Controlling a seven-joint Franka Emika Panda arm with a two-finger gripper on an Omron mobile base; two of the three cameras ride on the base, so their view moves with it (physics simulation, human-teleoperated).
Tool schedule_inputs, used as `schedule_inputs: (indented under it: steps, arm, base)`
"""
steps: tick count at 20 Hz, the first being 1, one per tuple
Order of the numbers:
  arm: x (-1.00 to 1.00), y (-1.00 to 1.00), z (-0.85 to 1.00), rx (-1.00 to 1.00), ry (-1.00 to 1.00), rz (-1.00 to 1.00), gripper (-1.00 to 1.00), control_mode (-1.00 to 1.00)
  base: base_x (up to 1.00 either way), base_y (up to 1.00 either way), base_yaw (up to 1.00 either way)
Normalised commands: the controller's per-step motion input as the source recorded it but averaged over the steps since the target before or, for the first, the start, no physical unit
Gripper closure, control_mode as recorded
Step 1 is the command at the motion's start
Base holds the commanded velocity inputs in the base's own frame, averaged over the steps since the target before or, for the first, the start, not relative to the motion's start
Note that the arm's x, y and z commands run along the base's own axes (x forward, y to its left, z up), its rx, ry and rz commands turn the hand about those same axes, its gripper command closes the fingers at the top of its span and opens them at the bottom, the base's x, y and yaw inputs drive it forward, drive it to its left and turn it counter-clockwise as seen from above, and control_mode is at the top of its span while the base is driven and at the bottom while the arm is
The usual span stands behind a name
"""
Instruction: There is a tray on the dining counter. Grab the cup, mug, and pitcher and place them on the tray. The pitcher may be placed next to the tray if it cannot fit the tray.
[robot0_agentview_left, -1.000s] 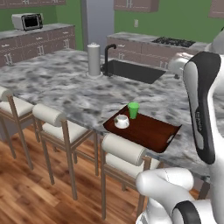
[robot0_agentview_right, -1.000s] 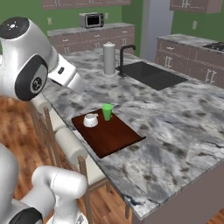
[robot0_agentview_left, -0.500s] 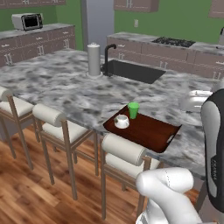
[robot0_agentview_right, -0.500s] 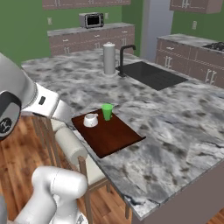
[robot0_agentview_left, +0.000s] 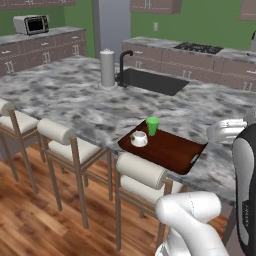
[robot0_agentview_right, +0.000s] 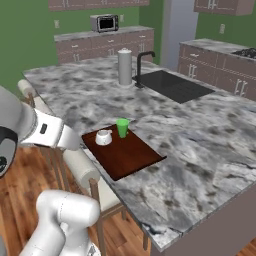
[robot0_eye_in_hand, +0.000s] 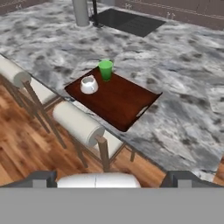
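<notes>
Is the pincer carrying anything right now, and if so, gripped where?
Nothing is held. The pincer is open with bare fingertips, well back from the counter. The cup and mug sit on the tray.

No text, label, brand or number is legible on anything here.

Left base view looked from behind-left of arm, forward and down across dining counter (robot0_agentview_left: 75, 100), stools nearest, back cabinets far. Right base view faced same counter from behind-right, at similar distance. Hand view looked steeply down from above counter's stool side, closer in. All three shared tray (robot0_agentview_left: 167, 150) (robot0_agentview_right: 127, 156) (robot0_eye_in_hand: 116, 98) at counter's near edge, sink (robot0_agentview_left: 150, 81) (robot0_agentview_right: 172, 85) (robot0_eye_in_hand: 124, 21) beyond it.
</notes>
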Motion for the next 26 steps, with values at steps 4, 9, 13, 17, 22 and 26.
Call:
schedule_inputs:
  steps: [4,9,13,17,22,26]
  arm:
    - [0.00,0.00,0.00,0.00,0.00,0.00,-1.00,1.00]
    - [0.00,0.00,0.00,0.00,0.00,0.00,-1.00,1.00]
    - [0.00,0.00,0.00,0.00,0.00,0.00,-1.00,1.00]
    - [0.00,0.00,0.00,0.00,0.00,0.00,-1.00,1.00]
    - [0.00,0.00,0.00,0.00,0.00,0.00,-1.00,1.00]
    - [0.00,0.00,0.00,0.00,0.00,0.00,-1.00,1.00]
  base:
    - [-0.99,-0.38,-0.36]
    - [-0.84,-0.19,-0.62]
    - [-0.05,0.00,-0.92]
    - [0.00,-0.02,-0.94]
    - [0.13,-0.41,-0.80]
    - [0.92,-0.99,-0.36]
